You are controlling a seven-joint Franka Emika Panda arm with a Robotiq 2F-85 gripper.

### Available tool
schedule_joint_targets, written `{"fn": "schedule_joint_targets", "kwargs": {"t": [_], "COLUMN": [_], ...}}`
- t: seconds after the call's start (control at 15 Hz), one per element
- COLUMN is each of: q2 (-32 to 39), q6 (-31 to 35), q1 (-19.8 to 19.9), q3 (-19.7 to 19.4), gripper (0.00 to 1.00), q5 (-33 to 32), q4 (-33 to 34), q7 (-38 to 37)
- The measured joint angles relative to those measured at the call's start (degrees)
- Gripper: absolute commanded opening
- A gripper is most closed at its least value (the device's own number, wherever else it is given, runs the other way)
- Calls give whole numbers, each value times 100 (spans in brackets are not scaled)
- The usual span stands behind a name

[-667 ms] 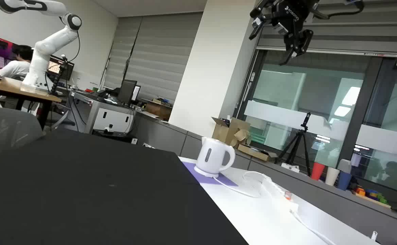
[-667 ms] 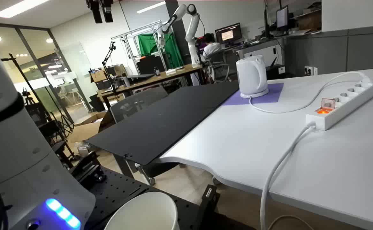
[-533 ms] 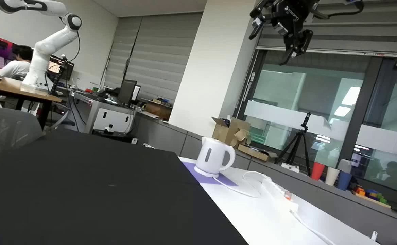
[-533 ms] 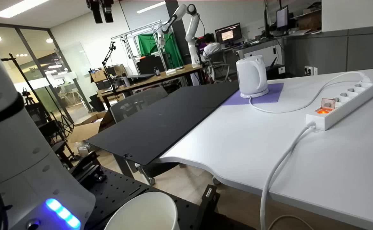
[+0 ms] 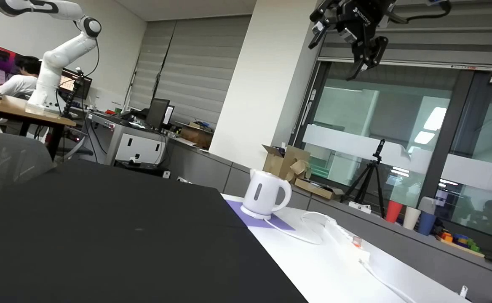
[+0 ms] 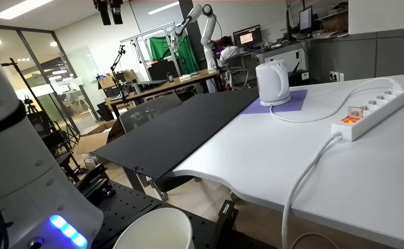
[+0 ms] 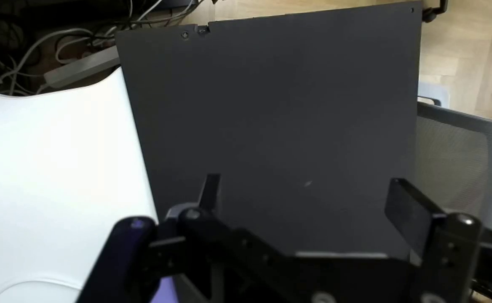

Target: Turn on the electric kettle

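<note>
The white electric kettle (image 5: 262,193) stands upright on its base on a purple mat (image 5: 279,223). It also shows in an exterior view (image 6: 268,84), with its loop handle turned towards the power strip. No switch on the kettle can be made out. My gripper (image 5: 333,59) hangs high above the tables, well apart from the kettle. Its fingertips show at the top edge in an exterior view (image 6: 112,21). In the wrist view the gripper (image 7: 305,187) is open and empty over the black board. The kettle is out of the wrist view; a white cord (image 7: 39,281) shows there.
A white power strip (image 6: 375,114) with a lit orange switch lies on the white table (image 6: 250,152); the kettle's cord runs towards it. A black board (image 6: 177,131) adjoins the table. A chair (image 7: 461,160) stands at its edge. A white bucket-like container (image 6: 160,228) is near my base.
</note>
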State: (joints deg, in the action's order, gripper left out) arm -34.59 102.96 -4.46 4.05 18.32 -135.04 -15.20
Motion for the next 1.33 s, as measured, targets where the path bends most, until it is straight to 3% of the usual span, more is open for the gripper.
{"fn": "schedule_joint_targets", "kwargs": {"t": [0.2,0.33,0.4,0.53,0.93,1.2,1.33], "q2": [14,93,164,400,1744,2740,3180], "q6": [28,417,730,1543,3842,4500,4530], "q1": [32,182,282,502,1029,1296,1369], "q3": [5,0,-15,-63,-321,-476,-589], "gripper": [100,100,75,69,25,0,0], "q5": [-28,-181,-294,-595,-1293,-1802,-2082], "q4": [-6,-51,-91,-167,-44,559,1021], "q7": [41,211,322,519,626,401,192]}}
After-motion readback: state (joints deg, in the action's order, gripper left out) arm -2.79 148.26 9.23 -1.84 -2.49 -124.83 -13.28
